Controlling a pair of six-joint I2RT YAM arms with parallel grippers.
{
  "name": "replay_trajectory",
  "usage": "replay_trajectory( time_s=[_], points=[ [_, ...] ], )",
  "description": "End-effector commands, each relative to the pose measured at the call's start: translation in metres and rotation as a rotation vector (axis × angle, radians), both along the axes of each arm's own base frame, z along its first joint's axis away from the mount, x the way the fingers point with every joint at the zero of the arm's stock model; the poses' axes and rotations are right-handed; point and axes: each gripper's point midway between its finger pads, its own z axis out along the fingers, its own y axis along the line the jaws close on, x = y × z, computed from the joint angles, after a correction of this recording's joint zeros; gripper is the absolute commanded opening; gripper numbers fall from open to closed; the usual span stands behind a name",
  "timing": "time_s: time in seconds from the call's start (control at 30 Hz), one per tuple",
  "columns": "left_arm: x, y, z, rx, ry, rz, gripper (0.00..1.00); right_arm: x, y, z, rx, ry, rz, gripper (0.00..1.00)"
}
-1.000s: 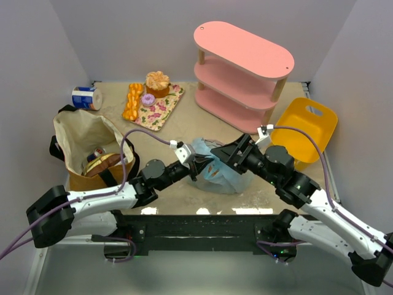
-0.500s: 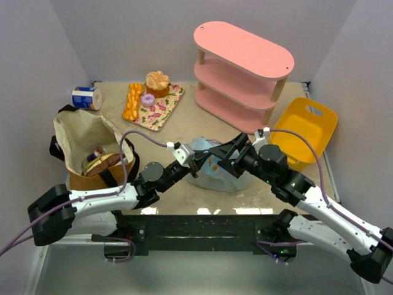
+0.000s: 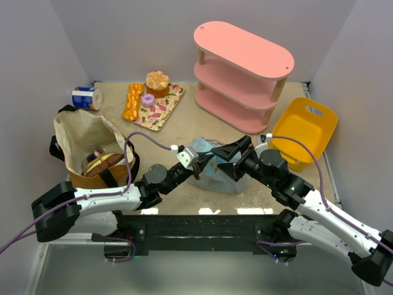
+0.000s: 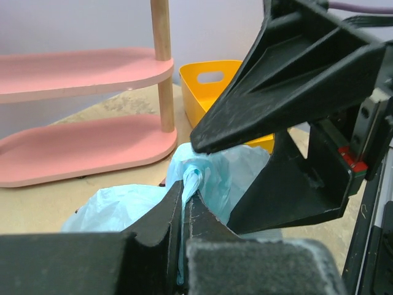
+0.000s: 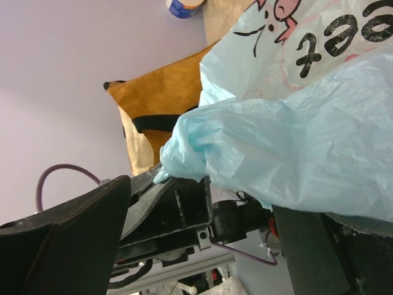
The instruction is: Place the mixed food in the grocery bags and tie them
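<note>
Within the last second the right fingers (image 3: 221, 161) have spread wide around the light-blue bag (image 3: 212, 178) in the middle of the desk (image 3: 184, 126), while the left fingers (image 3: 199, 163) stay clenched on its twisted handle (image 4: 191, 181), so tying this bag seems to be starting

A pink shelf (image 3: 244, 55) stands beside a yellow basket (image 3: 305, 130), a floral tray (image 3: 161, 110) holds a cupcake (image 3: 157, 83), braided bread (image 3: 132, 101) and seemingly a purple doughnut (image 3: 148, 99), with a blue-and-white can (image 3: 85, 98) lying nearby.

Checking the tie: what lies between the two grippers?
The light-blue plastic bag: the left gripper pinches its twisted strand; the right gripper straddles the bunch, open. Both wrist views show it.
</note>
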Motion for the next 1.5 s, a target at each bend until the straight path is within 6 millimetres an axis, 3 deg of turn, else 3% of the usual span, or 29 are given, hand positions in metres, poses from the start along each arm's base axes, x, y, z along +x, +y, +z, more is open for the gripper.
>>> replay_trajectory(
  time_s=[0.0, 0.33, 0.6, 0.87, 1.2, 1.47],
  points=[
    [0.004, 0.006, 0.016, -0.033, -0.068, 0.046, 0.00, 0.000, -0.007, 0.039, 0.078, -0.047, -0.039, 0.99],
    [0.008, 0.002, 0.014, -0.031, -0.054, 0.059, 0.00, 0.008, 0.003, 0.053, 0.151, -0.015, -0.063, 0.99],
    [0.011, 0.005, 0.011, -0.016, -0.060, 0.080, 0.00, 0.002, -0.019, 0.053, 0.078, -0.001, -0.124, 0.99],
    [0.012, 0.004, 0.012, -0.025, -0.057, 0.084, 0.00, 0.000, -0.007, 0.043, 0.086, 0.025, -0.089, 0.99],
    [0.011, 0.003, 0.017, -0.044, -0.059, 0.076, 0.00, 0.011, 0.001, 0.013, 0.059, 0.064, -0.117, 0.99],
    [0.011, 0.004, 0.017, -0.045, -0.063, 0.079, 0.00, 0.022, 0.015, 0.006, 0.077, 0.072, -0.122, 0.99]
  ],
)
